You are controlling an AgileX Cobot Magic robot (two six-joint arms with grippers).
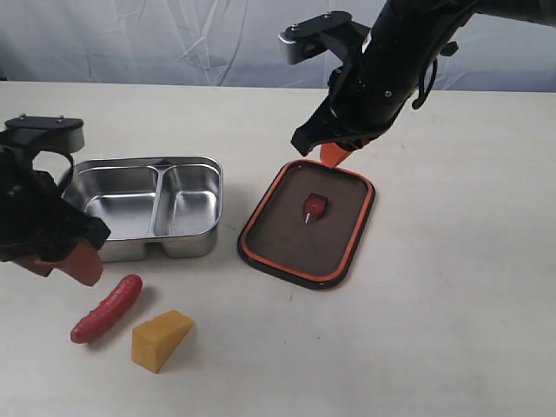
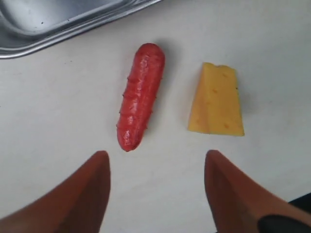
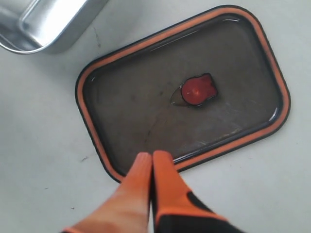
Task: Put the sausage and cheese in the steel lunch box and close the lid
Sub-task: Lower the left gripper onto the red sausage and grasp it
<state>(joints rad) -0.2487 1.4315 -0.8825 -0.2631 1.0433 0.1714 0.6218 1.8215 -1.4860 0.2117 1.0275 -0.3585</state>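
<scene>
The red-brown sausage (image 1: 107,308) (image 2: 140,95) lies on the table in front of the steel lunch box (image 1: 198,167), whose two compartments are bare. A yellow cheese (image 1: 162,340) (image 2: 216,100) wedge sits just right of the sausage. My left gripper (image 2: 155,158) hovers above the table near both, open, with nothing between its fingers (image 1: 80,262). The dark lid (image 1: 307,223) (image 3: 184,92) with an orange rim and a red valve lies flat to the right of the box. My right gripper (image 3: 152,156) hangs shut and empty over the lid's far edge (image 1: 334,156).
A corner of the lunch box (image 3: 43,24) shows in the right wrist view, and its rim (image 2: 68,22) in the left wrist view. A pale backdrop runs along the table's far side.
</scene>
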